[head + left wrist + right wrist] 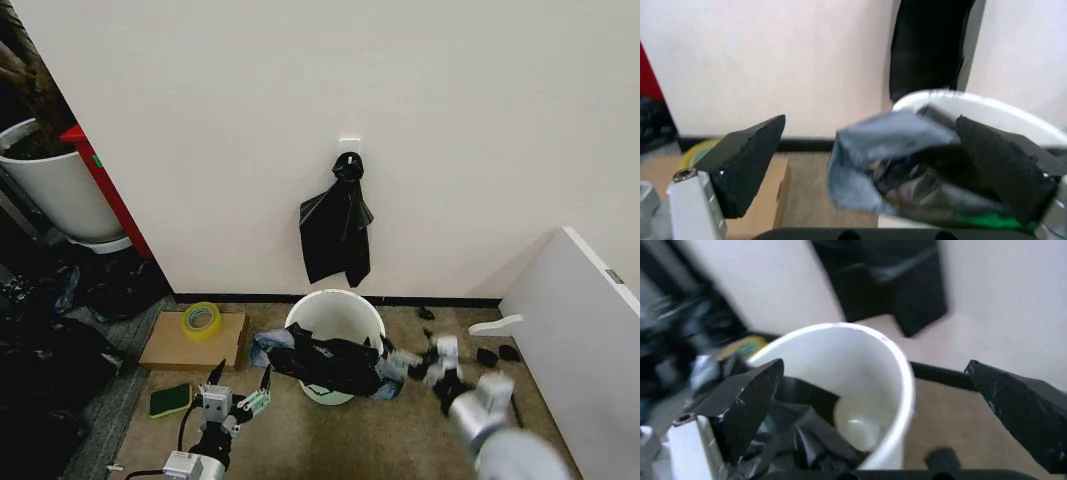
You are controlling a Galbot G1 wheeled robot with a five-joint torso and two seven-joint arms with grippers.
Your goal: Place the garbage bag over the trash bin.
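The trash bin point(336, 322) stood on the brown floor close to the white wall, just under a knotted bunch of black bags point(336, 228) that hung from a wall hook. The garbage bag point(325, 362) lay across the near part of the bin's rim, crumpled, with pale folds at both ends, and most of the mouth behind it was uncovered. In the right wrist view the bag point(797, 440) hung partly inside the bin point(897, 390), against its near wall.

The left gripper point(238, 392) was low on the near left side of the bin, and its jaws stood wide apart with nothing between them; in the left wrist view the pale end of the bag point(880, 165) was just ahead of the left gripper point(880, 170), near the inner face of one pad. The right gripper point(412, 362) was at the right end of the bag, and its jaws were also spread, with the rim of the bin between them in its own view point(893, 405).

I judge that the step in hand was to take the bag's edge again at both sides. To do it well, each gripper should catch only one layer of the thin film, near the opening. Then both should pull apart evenly and carry the opening over the far rim, because a double layer would keep the mouth shut. A cardboard sheet point(193, 340) with a tape roll point(201, 319) lay at the left, well apart
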